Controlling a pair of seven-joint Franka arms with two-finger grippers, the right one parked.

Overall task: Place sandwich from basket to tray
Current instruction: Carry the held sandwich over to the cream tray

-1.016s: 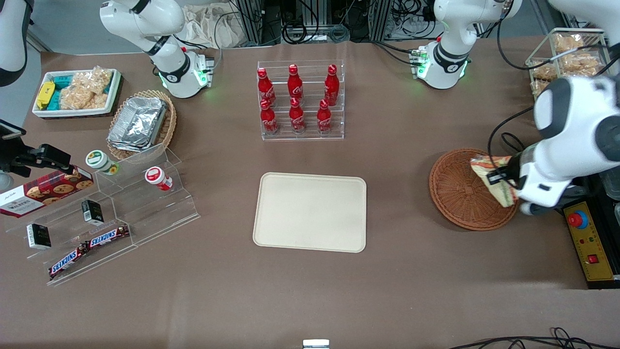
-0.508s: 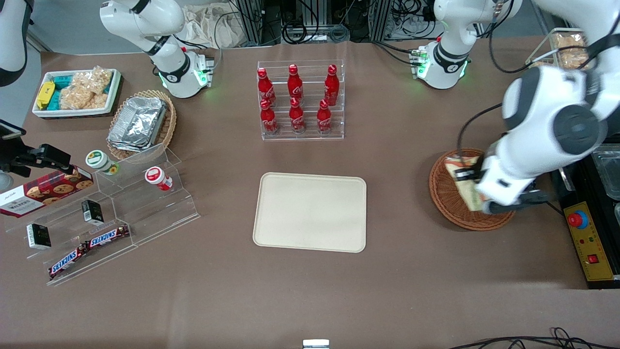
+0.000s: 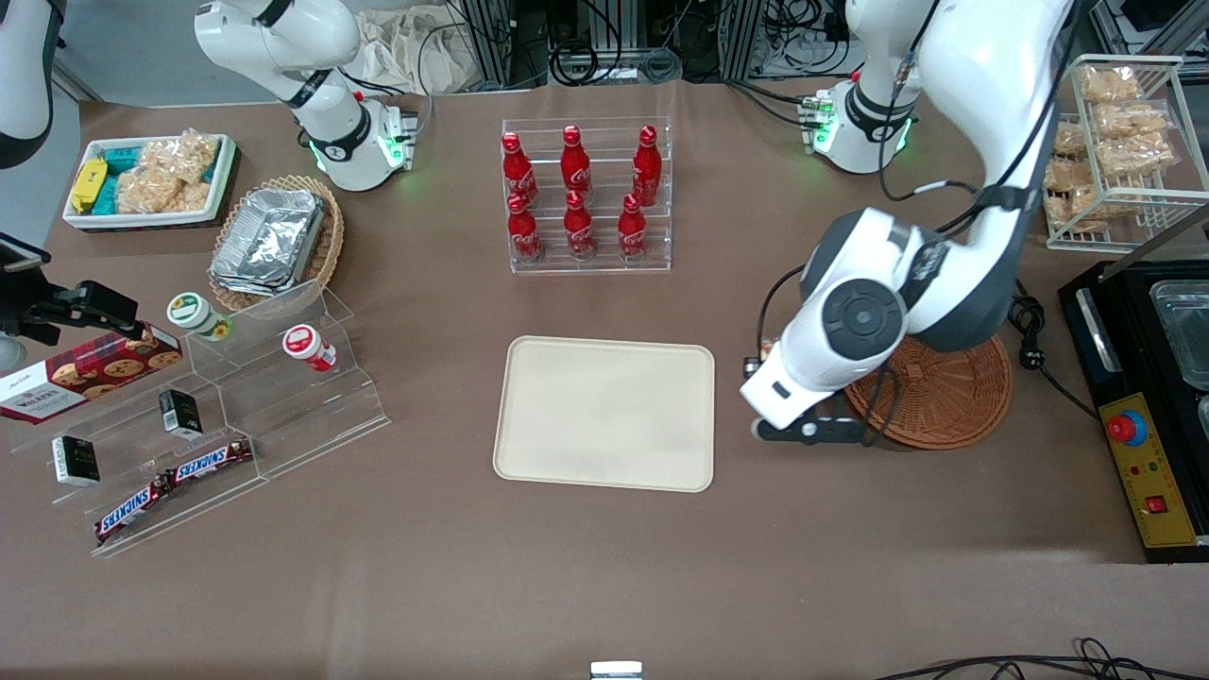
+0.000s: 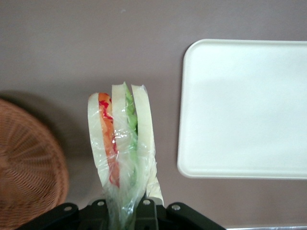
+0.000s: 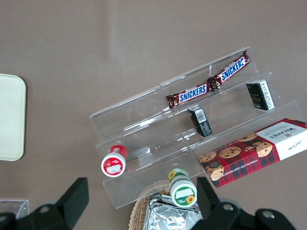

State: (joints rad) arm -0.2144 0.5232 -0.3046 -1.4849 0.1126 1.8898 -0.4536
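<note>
The tray (image 3: 604,413) lies flat on the table, bare, nearer the front camera than the rack of 6 red bottles (image 3: 576,195). The basket (image 3: 945,392) sits toward my working end, partly under my arm. My gripper (image 4: 125,211) hangs over bare table between basket and tray, clenched on the sandwich (image 4: 122,148), which is wrapped in clear film with its 3 bread slices on edge; from the front it seems hidden by my wrist.

SNICKERS on bars (image 5: 207,82); WALKERS box (image 5: 254,152)
</note>
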